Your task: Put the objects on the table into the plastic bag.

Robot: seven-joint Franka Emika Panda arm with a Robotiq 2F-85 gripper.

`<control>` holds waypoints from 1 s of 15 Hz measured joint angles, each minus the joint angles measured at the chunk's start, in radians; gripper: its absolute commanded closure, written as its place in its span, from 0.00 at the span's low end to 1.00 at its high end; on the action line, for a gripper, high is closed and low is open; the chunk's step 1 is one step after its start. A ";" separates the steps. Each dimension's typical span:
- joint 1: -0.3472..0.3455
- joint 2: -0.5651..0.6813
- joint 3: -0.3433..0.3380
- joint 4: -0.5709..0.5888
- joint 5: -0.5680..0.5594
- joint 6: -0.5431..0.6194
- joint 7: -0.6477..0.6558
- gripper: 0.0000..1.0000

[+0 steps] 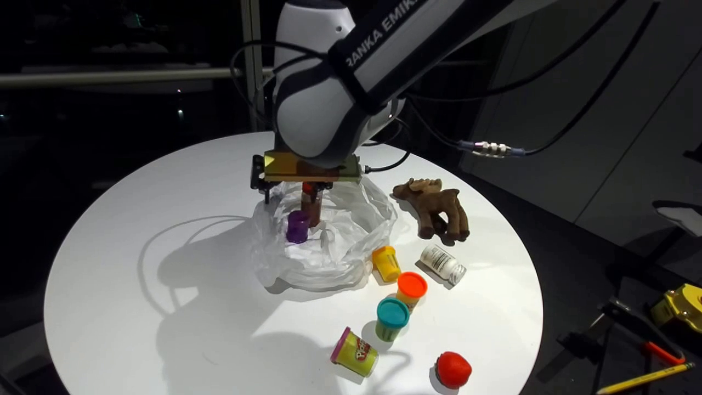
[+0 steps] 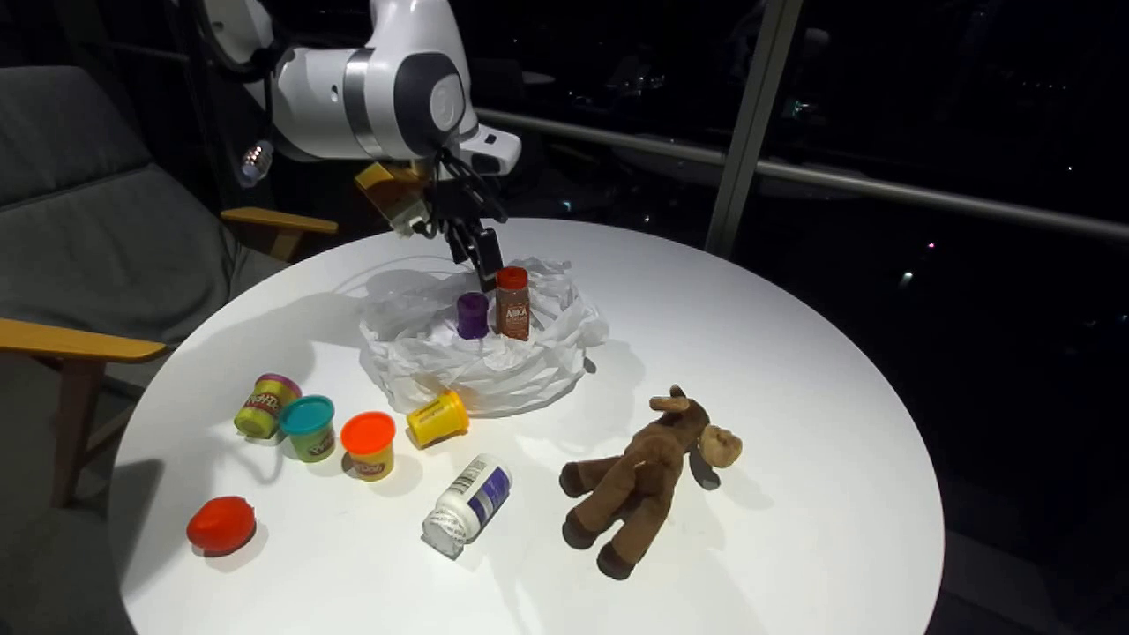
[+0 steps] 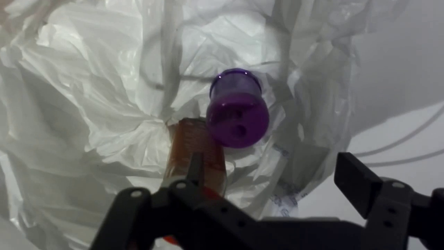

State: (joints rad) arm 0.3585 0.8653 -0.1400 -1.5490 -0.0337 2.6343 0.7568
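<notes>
The plastic bag (image 2: 512, 388) spreads around and beneath my claw (image 3: 272, 170), a thin, whitish, translucent film crumpled into a wide ring. Two things stand inside it near the claw: a translucent purple cylinder (image 2: 473, 316) with two dark spots on top and, just beside it, a reddish-brown spice jar (image 2: 512, 316) with a red cap, labelled AJIKA. The rest I see outside the bag, on the round white table (image 1: 109, 230). A yellow tub (image 2: 438, 418) lies on its side by the bag's rim; farther from the claw come an orange-lidded tub (image 2: 369, 445), a teal-lidded tub (image 2: 309, 432) and a purple-lidded tub (image 1: 355, 354), plus a white bottle (image 2: 471, 501) on its side. A brown plush moose (image 1: 439, 206) and a red rounded toy (image 1: 453, 370) lie well apart from the claw.

My claw is released, its fingers (image 3: 353, 182) spread wide and pointing down. In the wrist view one finger crosses in front of the jar's cap; whether they touch I cannot tell. The other shows against bare table past the bag's edge. The arm (image 1: 329, 120) slants in from above, bent so the claw hangs low over the bag.
</notes>
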 measured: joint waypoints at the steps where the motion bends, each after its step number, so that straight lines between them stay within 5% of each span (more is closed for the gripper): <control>1: -0.001 -0.037 0.011 -0.029 0.000 0.000 -0.015 0.00; 9: -0.038 -0.355 0.236 -0.458 0.058 -0.042 -0.303 0.00; 15: 0.008 -0.396 0.287 -0.719 0.004 -0.032 -0.400 0.00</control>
State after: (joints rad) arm 0.3664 0.4693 0.1467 -2.2679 -0.0296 2.6022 0.3569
